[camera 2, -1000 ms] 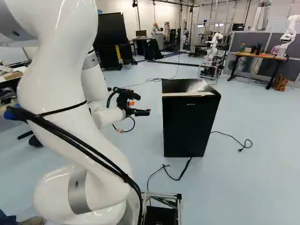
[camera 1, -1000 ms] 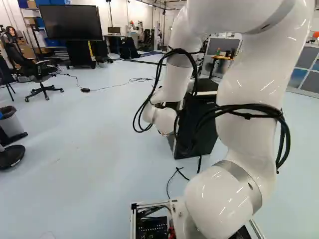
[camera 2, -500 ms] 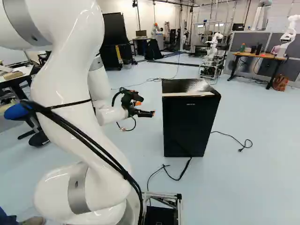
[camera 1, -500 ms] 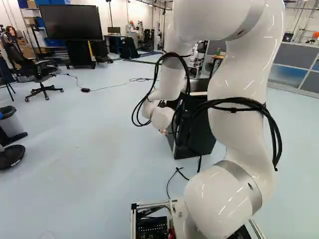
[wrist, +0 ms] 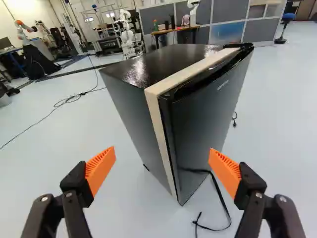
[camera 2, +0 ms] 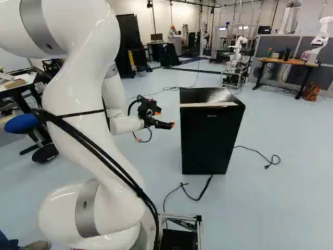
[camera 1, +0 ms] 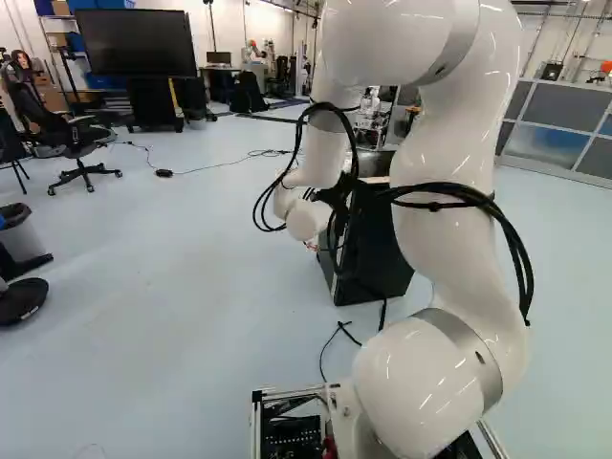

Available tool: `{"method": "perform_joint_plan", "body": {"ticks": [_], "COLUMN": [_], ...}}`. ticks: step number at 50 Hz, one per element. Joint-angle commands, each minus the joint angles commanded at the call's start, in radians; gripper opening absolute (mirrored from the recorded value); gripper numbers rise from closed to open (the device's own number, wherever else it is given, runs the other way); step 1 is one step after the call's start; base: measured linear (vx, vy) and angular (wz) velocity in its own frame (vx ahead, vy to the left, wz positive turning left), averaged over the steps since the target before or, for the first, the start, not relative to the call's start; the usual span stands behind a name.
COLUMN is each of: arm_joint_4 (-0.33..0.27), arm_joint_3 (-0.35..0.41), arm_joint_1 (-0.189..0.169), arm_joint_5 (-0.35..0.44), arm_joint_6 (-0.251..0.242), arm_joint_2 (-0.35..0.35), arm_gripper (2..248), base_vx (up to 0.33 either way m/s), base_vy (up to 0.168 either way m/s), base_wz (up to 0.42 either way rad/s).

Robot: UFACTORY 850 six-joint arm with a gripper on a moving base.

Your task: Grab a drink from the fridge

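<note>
Left base view: behind arm (camera 1: 459,134), facing ahead, slightly down; arm toward 1 o'clock. Right base view: same heading, arm toward 11. Both share the fridge (camera 2: 210,138), between 12 and 1 (mid-distance), and grey partitions (camera 2: 281,41) beyond. Wrist view: closest, looking down on the fridge corner-on at 12; partitions recur behind, toward 1.
</note>
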Motion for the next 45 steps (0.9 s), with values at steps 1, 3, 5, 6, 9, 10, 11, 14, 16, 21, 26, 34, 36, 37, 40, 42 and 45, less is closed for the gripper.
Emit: {"method": "perform_joint_plan", "body": {"ticks": [1, 3, 5, 6, 9, 10, 11, 14, 16, 21, 26, 34, 36, 37, 40, 42, 45], "arm_joint_4": [0.001, 0.004, 0.006, 0.007, 0.011, 0.012, 0.013, 0.016, 0.018, 0.023, 0.028, 0.035, 0.037, 0.038, 0.039, 0.04, 0.04], "arm_joint_3": [-0.002, -0.006, -0.009, -0.011, -0.017, -0.018, -0.02, -0.026, -0.031, -0.043, -0.056, -0.077, -0.082, -0.084, -0.092, -0.097, -0.104], "arm_joint_1": [-0.001, -0.004, -0.008, -0.009, -0.014, -0.016, -0.017, -0.022, -0.025, -0.033, -0.039, -0.049, -0.052, -0.053, -0.056, -0.059, -0.063], "arm_joint_5": [0.0, 0.0, 0.0, 0.0, 0.0, 0.0, 0.0, 0.0, 0.0, 0.0, 0.0, 0.0, 0.0, 0.0, 0.0, 0.0, 0.0], "arm_joint_6": [0.0, 0.0, 0.0, 0.0, 0.0, 0.0, 0.0, 0.0, 0.0, 0.0, 0.0, 0.0, 0.0, 0.0, 0.0, 0.0, 0.0], "arm_joint_2": [-0.001, -0.004, -0.007, -0.008, -0.012, -0.013, -0.014, -0.018, -0.021, -0.03, -0.039, -0.053, -0.057, -0.058, -0.063, -0.067, -0.072], "arm_gripper": [247, 247, 247, 247, 247, 247, 247, 247, 247, 247, 247, 247, 247, 247, 247, 247, 247], "base_vx": [0.0, 0.0, 0.0, 0.0, 0.0, 0.0, 0.0, 0.0, 0.0, 0.0, 0.0, 0.0, 0.0, 0.0, 0.0, 0.0, 0.0], "base_vy": [0.0, 0.0, 0.0, 0.0, 0.0, 0.0, 0.0, 0.0, 0.0, 0.0, 0.0, 0.0, 0.0, 0.0, 0.0, 0.0, 0.0], "base_wz": [0.0, 0.0, 0.0, 0.0, 0.0, 0.0, 0.0, 0.0, 0.0, 0.0, 0.0, 0.0, 0.0, 0.0, 0.0, 0.0, 0.0]}}
